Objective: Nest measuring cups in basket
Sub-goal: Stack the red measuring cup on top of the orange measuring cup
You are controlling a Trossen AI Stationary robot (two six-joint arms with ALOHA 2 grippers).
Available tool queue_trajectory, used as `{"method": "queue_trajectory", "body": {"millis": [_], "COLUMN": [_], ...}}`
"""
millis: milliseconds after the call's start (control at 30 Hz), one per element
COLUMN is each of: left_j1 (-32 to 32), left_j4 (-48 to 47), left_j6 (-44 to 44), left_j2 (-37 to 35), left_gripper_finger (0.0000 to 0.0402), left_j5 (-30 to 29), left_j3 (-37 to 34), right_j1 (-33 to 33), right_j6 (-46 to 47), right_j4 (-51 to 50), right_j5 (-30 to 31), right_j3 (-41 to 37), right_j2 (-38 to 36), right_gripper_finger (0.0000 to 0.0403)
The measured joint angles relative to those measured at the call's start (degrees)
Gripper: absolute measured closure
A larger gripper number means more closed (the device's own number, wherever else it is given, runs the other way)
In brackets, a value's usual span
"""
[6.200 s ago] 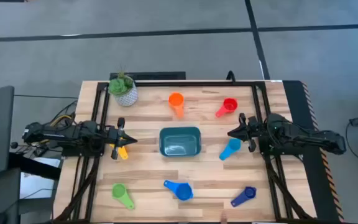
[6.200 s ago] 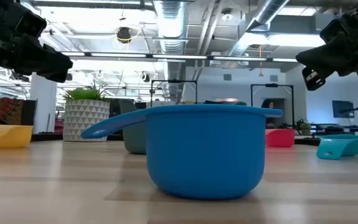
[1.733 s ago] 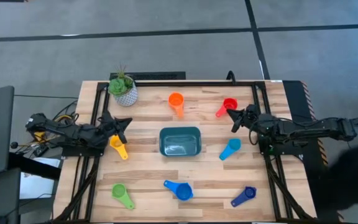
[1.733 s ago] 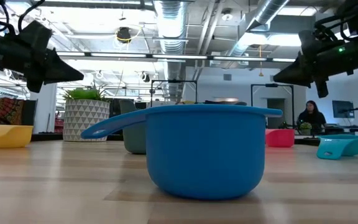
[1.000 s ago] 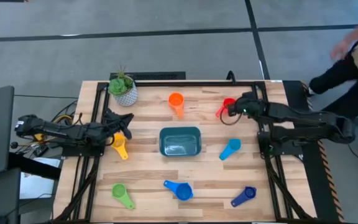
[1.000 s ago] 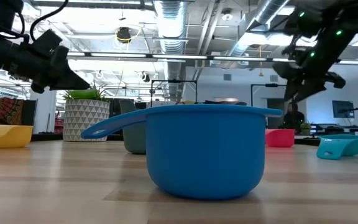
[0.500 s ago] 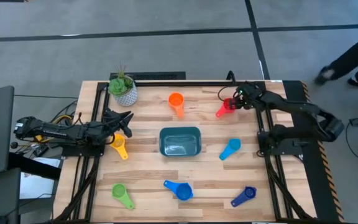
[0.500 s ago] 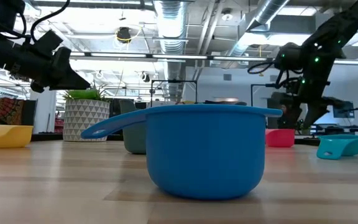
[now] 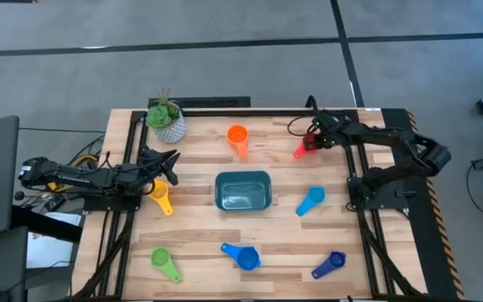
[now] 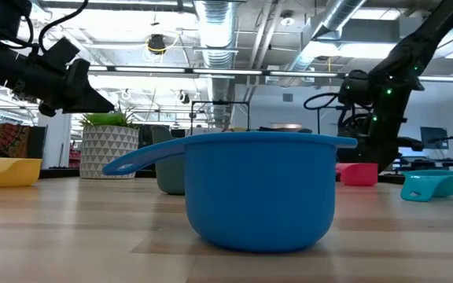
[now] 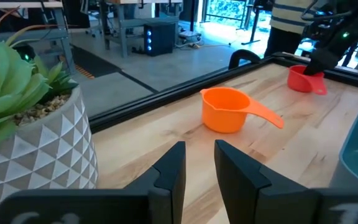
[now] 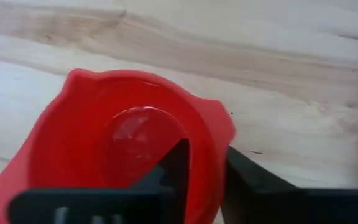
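My right gripper point(image 9: 315, 139) is down at the red measuring cup point(image 9: 302, 148) near the table's far right, its fingers astride the bowl's wall point(image 12: 207, 168). My left gripper point(image 9: 173, 165) hovers by the left edge above the yellow cup point(image 9: 159, 198), its fingers a narrow gap apart point(image 11: 199, 155) and empty. The teal basket point(image 9: 243, 190) sits mid-table. The orange cup point(image 9: 238, 137), light blue cup point(image 9: 310, 200), blue cup point(image 9: 241, 254), dark blue cup point(image 9: 329, 264) and green cup point(image 9: 164, 262) rest upright on the wood. My right gripper has the red cup's bowl wall point(image 12: 211, 140) on the side away from the handle, with one finger point(image 12: 178, 163) inside the bowl and the other point(image 12: 244, 177) outside. The fingers come from above, pointing down. The cup stands upright on the table point(image 10: 358, 174).
A white patterned pot with a green plant point(image 9: 167, 120) stands at the far left corner, just beyond my left gripper. Black rails run along the table's left, right and far edges point(image 9: 250, 111). Bare wood lies between the basket and the near cups.
My right gripper has swung toward the table's far edge and come down onto the red cup, ending with its fingers astride the bowl's wall. A person beyond the table's right side has walked off.
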Motion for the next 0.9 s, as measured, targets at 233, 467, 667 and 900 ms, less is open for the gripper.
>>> {"method": "queue_trajectory", "body": {"millis": [233,467,667,900], "left_j1": [0.00,0.00,0.00,0.00], "left_j4": [-0.33,-0.73,-0.71,-2.31], "left_j6": [0.07,0.09,0.11,-1.82], "left_j2": [0.00,0.00,0.00,0.00], "left_gripper_finger": [0.0326,0.0326,0.0326,0.0326], "left_j5": [-0.04,-0.09,-0.26,0.38], "left_j3": [0.00,0.00,0.00,0.00], "right_j1": [3.38,8.78,11.83,17.83], "right_j6": [-6.20,-14.06,-23.56,-33.88], "right_j4": [-0.59,-1.37,-1.48,-2.63], "right_j5": [0.01,0.30,-0.38,-1.50], "right_j3": [5.19,17.55,31.11,47.70], "right_j2": [0.00,0.12,7.87,22.45], "right_gripper_finger": [0.0387,0.0394,0.0394,0.0396]}}
